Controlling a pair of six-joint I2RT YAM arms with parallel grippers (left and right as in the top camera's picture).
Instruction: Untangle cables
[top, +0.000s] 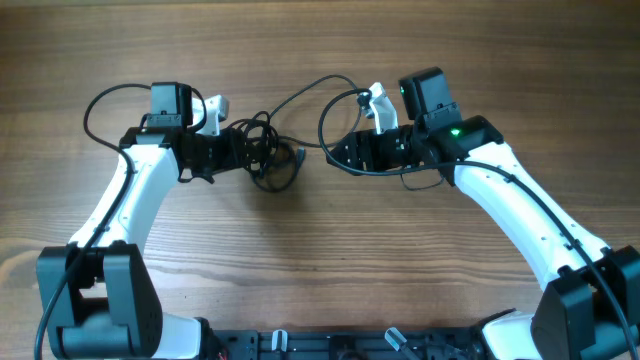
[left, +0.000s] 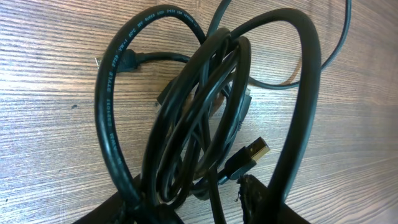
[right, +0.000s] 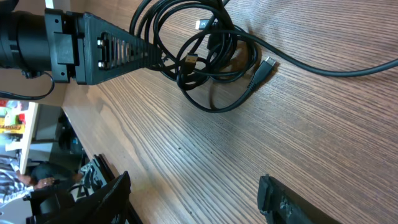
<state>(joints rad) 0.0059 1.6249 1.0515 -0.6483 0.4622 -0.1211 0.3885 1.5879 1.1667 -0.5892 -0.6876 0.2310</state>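
- The cables (top: 265, 150) lie knotted in a bundle on the wooden table (top: 320, 260), left of centre, with one strand trailing off toward the right arm.
- The left gripper (top: 240, 150) is pushed into the bundle. Its fingers (left: 267, 202) stand apart with cords between them, but I cannot tell if they pinch.
- The right gripper (right: 199, 199) is spread wide and empty, near the bundle but apart from it.
- A gold-tipped plug (left: 255, 151) pokes out of the loops.
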